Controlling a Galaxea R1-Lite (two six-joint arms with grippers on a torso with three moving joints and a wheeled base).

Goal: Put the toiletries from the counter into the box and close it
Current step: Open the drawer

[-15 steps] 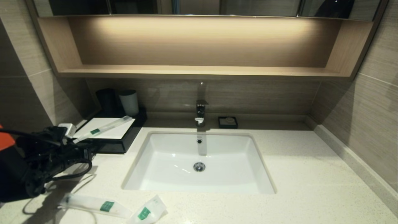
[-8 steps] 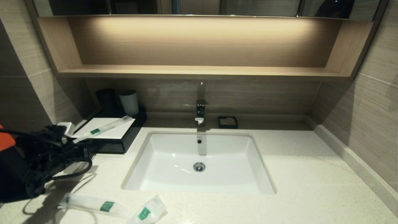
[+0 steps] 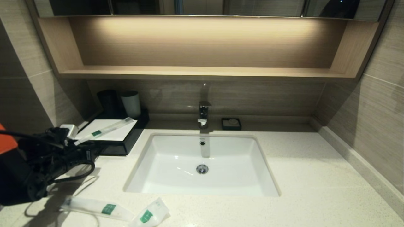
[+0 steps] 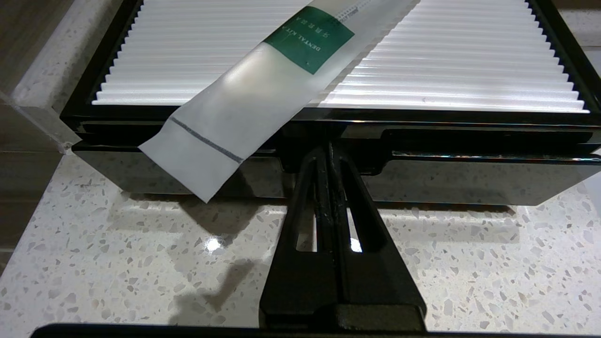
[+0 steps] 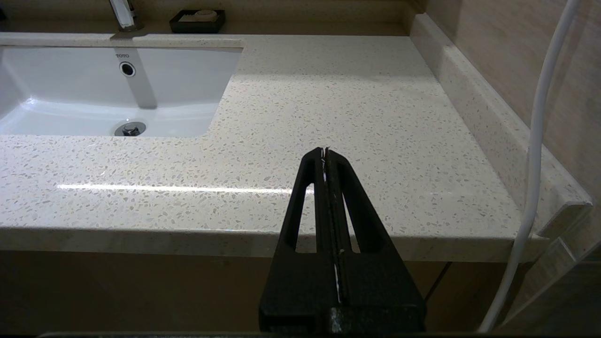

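We are looking at a speckled cream table (image 3: pixel 309 176) with a white sink (image 3: pixel 176 164) set into it. At its far left corner the low black box (image 3: pixel 121 146) is sitting with its white ribbed top panel (image 4: pixel 469 56) facing up, and one long slim sachet (image 3: pixel 104 129) is lying slantwise on that panel (not inside the box), its near end overhanging the front edge. In the left wrist view its green label is reading "DENTAL KIT". Whatever the drawer is holding is hidden from us.

Our left end effector (image 4: pixel 327 148) is reaching level toward the middle of the box's front, its fingers pressed together, with the tips right at the dark recess there; they are pinching nothing. In the head view it is showing at the left edge (image 3: pixel 86 154).

Two more sachets are lying on the table near the front edge: another long sachet (image 3: pixel 98 208) and, just beside it, a short wide sachet (image 3: pixel 150 214).

Our right end effector (image 5: pixel 325 150) is hanging off the table's front edge to the right of the sink, fingers closed on nothing.

Behind the box two cups (image 3: pixel 121 102) are standing, and a small soap dish (image 3: pixel 231 123) is sitting beside the faucet (image 3: pixel 204 113).
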